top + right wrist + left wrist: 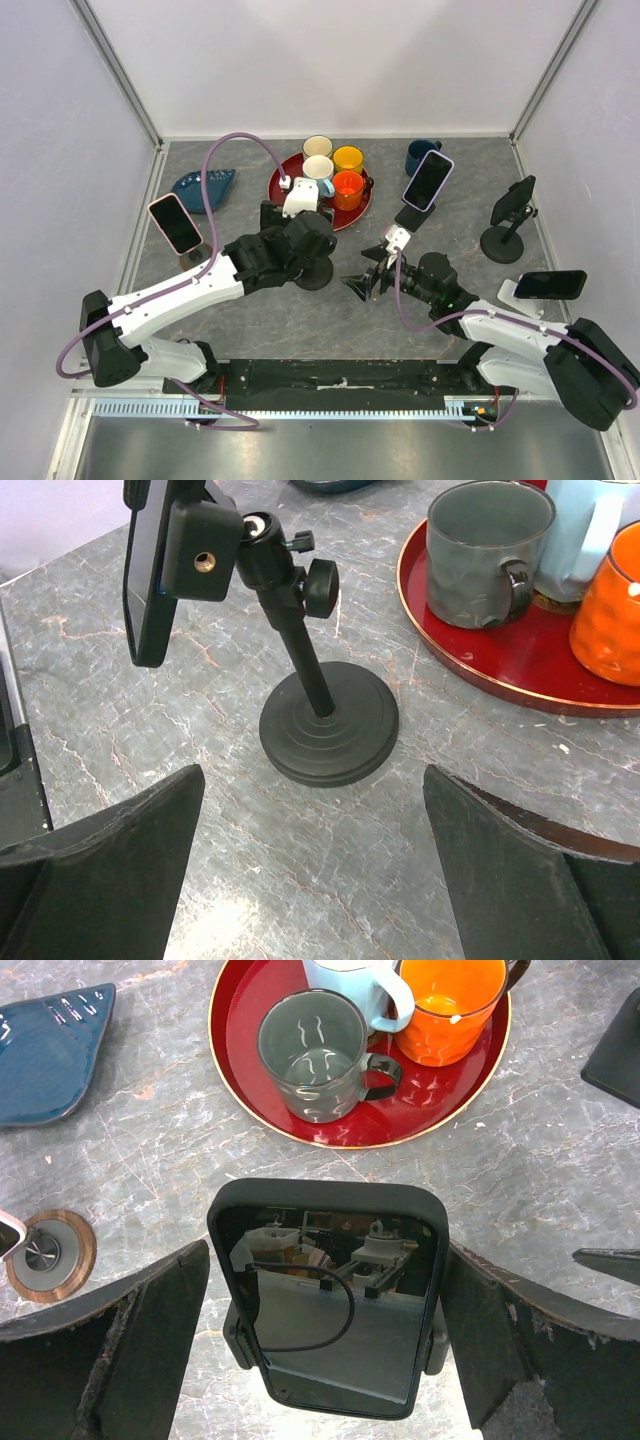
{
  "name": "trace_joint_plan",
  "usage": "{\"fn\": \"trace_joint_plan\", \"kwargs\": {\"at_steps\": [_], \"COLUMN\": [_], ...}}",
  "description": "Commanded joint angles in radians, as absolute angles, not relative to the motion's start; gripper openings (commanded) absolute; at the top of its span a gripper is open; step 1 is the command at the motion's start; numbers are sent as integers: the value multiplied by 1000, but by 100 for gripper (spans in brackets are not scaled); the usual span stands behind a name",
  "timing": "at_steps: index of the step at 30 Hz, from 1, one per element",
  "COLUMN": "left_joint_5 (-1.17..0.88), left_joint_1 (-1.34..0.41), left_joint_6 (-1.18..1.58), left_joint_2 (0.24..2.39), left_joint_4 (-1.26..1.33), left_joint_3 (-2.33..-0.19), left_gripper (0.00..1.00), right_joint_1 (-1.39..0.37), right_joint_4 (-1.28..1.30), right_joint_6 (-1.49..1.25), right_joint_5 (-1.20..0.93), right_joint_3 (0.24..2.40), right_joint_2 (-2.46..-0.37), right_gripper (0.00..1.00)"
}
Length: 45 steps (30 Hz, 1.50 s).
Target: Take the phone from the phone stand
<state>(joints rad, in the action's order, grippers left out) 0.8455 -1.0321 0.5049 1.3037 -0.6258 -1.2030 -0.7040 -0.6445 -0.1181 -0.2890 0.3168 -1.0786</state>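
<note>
Phone [330,1355], clamped in its stand [328,730], sits between spread fingers of the left tool [322,1280]; right tool [315,850] likewise spread.

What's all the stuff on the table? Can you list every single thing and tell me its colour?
centre phone: one, black, clamped in the black stand, mid-table
black stand: one, black, round base, mid-table
pink-cased phone: one, on a stand, left side
purple-cased phone: one, on a stand, right of the tray
black phones: two, on stands, far right
red tray: one, back centre
tray mugs: five; grey, orange, light blue, yellow, cream
dark blue mug: one, right of the tray
blue dish: one, back left
table: one, grey marble
left gripper: open, either side of the centre phone
right gripper: open, facing the black stand
</note>
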Motion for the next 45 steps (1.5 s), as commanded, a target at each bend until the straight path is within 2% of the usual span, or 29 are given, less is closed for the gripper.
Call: {"fn": "trace_joint_plan", "kwargs": {"at_steps": [1,5,9,16,21,26,35,40,45], "left_joint_5": [841,836,827,804,816,761,692,652,641], "left_joint_1": [-1017,-1014,-1009,-1005,-982,-966,-966,-966,-966], "left_joint_6": [522,526,532,532,532,515,502,483,486], "left_joint_2": [1316,1315,1298,1279,1267,1249,1246,1246,1244], "left_joint_4": [-574,-563,-537,-491,-497,-459,-442,-417,-403], "left_joint_3": [-1235,-1223,-1198,-1155,-1141,-1118,-1115,-1104,-1092], "left_gripper": [99,99,96,92,92,88,68,61,56], "right_joint_1": [-704,-704,-706,-707,-709,-709,-716,-732,-739], "right_joint_4": [-849,-1034,-1317,-1574,-1611,-1614,-1637,-1663,-1690], "right_joint_6": [-130,-136,-147,-179,-186,-175,-170,-169,-187], "right_joint_5": [-363,-468,-482,-518,-535,-535,-538,-511,-491], "right_joint_3": [287,293,288,382,457,489,587,647,692], "right_joint_2": [-1158,-1302,-1489,-1758,-1862,-1900,-2000,-2063,-2114], "right_gripper": [98,98,98,98,96,96,97,98,91]}}
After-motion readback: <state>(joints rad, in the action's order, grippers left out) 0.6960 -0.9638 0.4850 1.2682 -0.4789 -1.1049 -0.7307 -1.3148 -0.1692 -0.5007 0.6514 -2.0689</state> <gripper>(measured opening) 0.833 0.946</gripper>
